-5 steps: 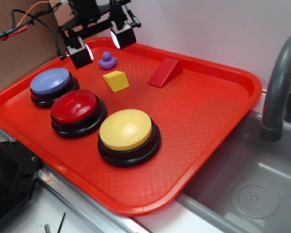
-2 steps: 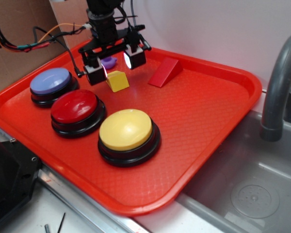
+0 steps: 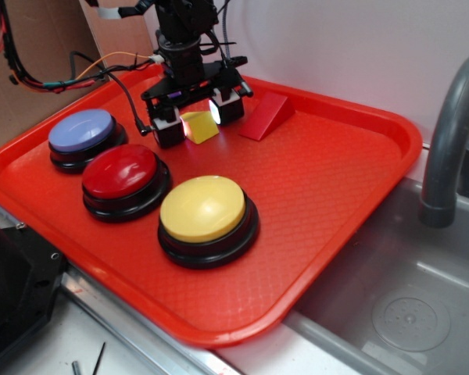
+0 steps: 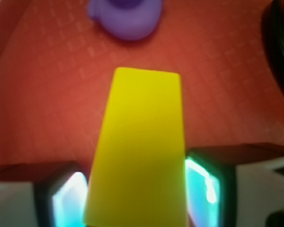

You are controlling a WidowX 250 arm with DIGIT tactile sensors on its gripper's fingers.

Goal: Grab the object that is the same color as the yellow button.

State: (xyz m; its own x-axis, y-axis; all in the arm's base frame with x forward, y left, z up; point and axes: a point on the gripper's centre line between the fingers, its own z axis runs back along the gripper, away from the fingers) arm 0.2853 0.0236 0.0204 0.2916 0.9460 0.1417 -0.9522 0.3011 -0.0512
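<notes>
The object, a small yellow block [image 3: 201,126] with sloped sides, rests on the red tray [image 3: 336,195] toward the back left. My gripper [image 3: 199,121] has come down over it, one finger on each side. In the wrist view the yellow block [image 4: 142,151] fills the gap of the gripper [image 4: 137,203], and both glowing pads press against its sides. The yellow button [image 3: 203,208], a large dome on a black base, stands at the tray's front, well clear of the gripper.
A red wedge [image 3: 266,116] lies just right of the gripper. The purple duck [image 4: 128,16] sits just beyond the block. A red button [image 3: 119,170] and a lavender-blue button [image 3: 81,130] stand to the left. A sink [image 3: 406,312] and faucet [image 3: 449,141] are on the right.
The gripper has moved forward and right from beside the duck, dropped over the yellow block, and its fingers have narrowed onto the block's sides.
</notes>
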